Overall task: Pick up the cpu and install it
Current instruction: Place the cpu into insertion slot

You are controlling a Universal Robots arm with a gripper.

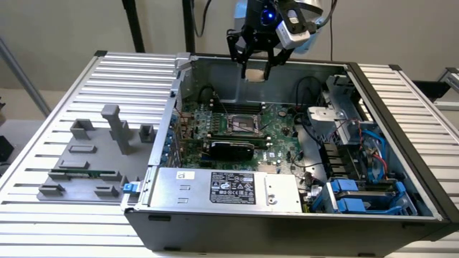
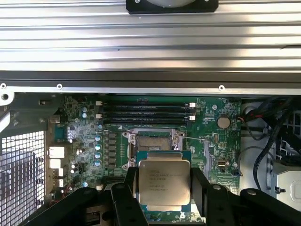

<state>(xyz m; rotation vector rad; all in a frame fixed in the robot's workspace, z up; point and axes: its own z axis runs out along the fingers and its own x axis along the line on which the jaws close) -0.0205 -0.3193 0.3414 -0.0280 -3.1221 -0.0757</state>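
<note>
My gripper [image 1: 256, 65] hangs high over the open computer case, shut on the cpu [image 1: 255, 73]. In the wrist view the cpu [image 2: 163, 184] is a flat square chip with a silvery top and greenish rim, clamped between my two black fingers [image 2: 128, 188]. Below it lies the green motherboard [image 1: 276, 134] with its open cpu socket [image 1: 242, 123], a square metal frame. The wrist view has the socket [image 2: 153, 143] just beyond the chip's edge, partly hidden by it.
The black case [image 1: 287, 226] stands on a slatted metal table [image 1: 86, 86]. A power supply [image 1: 222, 188] fills the case's near side, drive bays and cables [image 1: 358, 161] the exterior view's right. A grey fixture [image 1: 93, 156] with a green memory stick [image 1: 83, 173] sits at the exterior view's left.
</note>
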